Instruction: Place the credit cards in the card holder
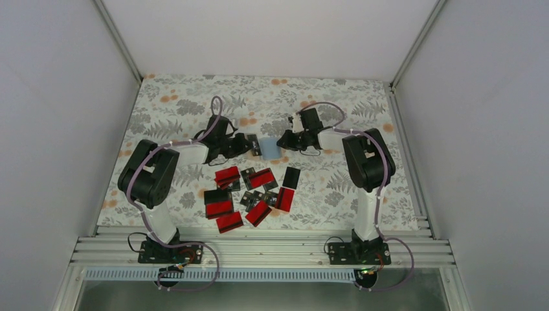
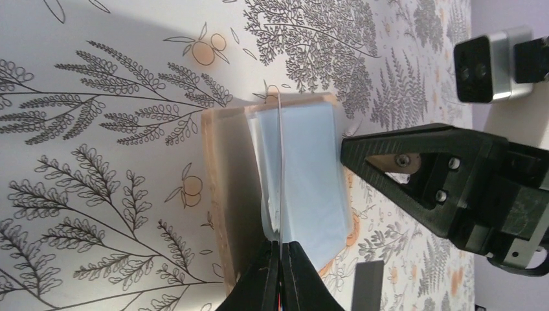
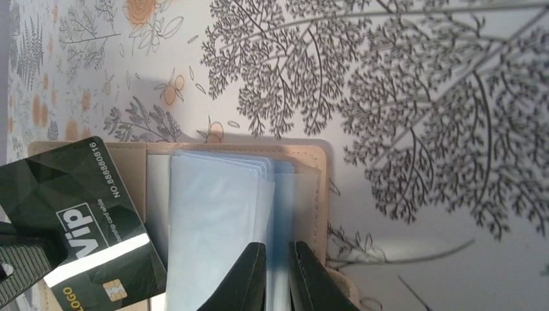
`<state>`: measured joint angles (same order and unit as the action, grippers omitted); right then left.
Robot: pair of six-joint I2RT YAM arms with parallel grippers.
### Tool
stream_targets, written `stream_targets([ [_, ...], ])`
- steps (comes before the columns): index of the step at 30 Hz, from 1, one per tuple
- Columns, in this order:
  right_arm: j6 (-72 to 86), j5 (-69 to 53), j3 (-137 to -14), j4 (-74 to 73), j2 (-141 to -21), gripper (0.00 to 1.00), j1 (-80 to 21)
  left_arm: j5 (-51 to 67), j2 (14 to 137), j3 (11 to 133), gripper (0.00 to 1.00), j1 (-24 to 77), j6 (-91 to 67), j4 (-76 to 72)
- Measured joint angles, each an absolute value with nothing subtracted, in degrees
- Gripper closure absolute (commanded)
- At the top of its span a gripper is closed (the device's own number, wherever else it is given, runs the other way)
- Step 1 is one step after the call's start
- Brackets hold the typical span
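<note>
Floral cloth (image 1: 175,110): open card holder (image 1: 268,148), credit cards (image 1: 259,177)

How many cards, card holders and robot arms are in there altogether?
Credit cards: about 17, overlapping, so not exact; 1 is held by the left tool
Card holder: 1
Robot arms: 2, left arm and right arm
Total: about 20
</note>
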<state>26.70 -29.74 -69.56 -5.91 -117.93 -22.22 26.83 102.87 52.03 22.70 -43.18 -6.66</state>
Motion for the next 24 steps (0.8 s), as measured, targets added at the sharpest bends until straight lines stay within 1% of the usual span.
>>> stream_targets([
  [7,29.5,-30.7,-65.9,-4.0,-115.9,0.88,-22.2,29.6,102.9,51.8,0.98,22.4,-44.5,-8.6],
  [24,31.6,-30.7,-65.7,-3.9,-115.8,0.88,-22.2,30.0,102.9,49.1,0.98,22.3,-46.8,-9.3],
])
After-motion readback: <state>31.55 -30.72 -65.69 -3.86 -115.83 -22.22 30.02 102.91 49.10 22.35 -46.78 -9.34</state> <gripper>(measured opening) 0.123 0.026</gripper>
